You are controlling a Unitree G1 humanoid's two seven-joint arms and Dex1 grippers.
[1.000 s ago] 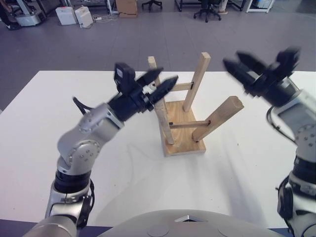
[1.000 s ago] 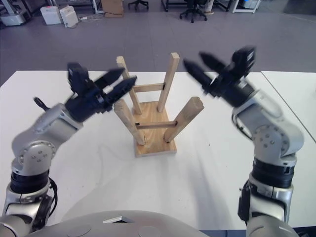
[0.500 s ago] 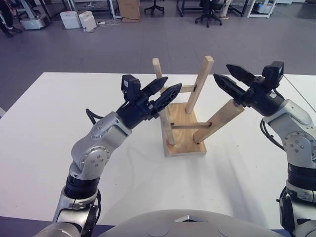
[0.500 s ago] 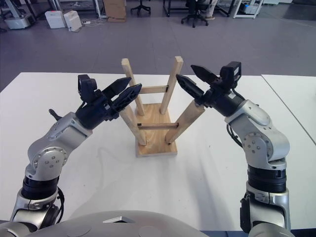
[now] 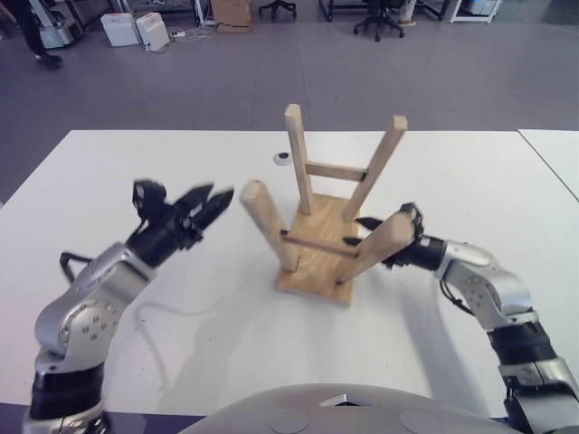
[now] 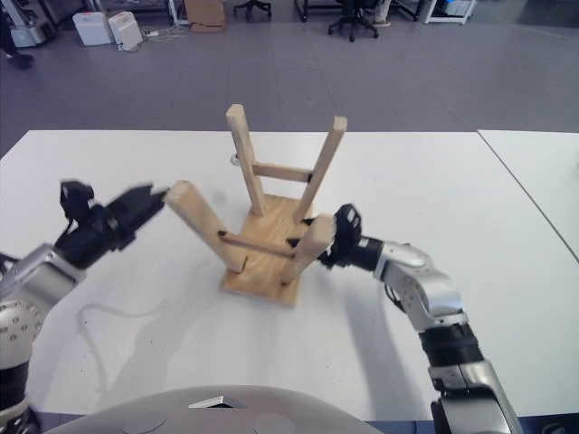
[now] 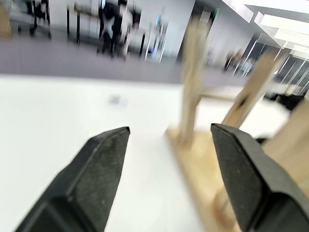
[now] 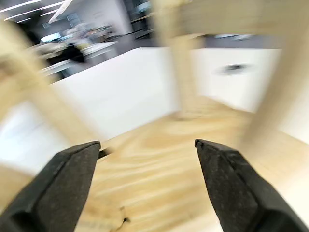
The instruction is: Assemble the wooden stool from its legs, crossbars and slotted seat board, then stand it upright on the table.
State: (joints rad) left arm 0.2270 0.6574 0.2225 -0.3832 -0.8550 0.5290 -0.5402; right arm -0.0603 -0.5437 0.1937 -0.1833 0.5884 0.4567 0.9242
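Four legs point(image 5: 298, 158) are seen pointing upward from the seat board point(image 5: 317, 276), which lies flat on the white worktop point(image 5: 181, 163). The stool point(image 6: 262, 262) is thus put together but upside down, with crossbars point(image 5: 335, 169) bridging the leg pairs. The left pincer point(image 7: 170, 128) is held released, near the top of the near left leg point(image 5: 265, 224) but apart from it. The right pincer point(image 8: 148, 144) is also spread wide and holds nothing. It sits low just beside the near right leg point(image 5: 378, 251), with the board ahead of its fingers.

Bare wood is judged stiff, fairly light and somewhat smooth for hard fingertips. The joints appear only slotted in, so a pull on one leg's end could work them loose. Hold is better taken low on two opposite legs, close to the board, or on the board's edges. The turn would then be shared between both arms, so that nothing is levered apart.
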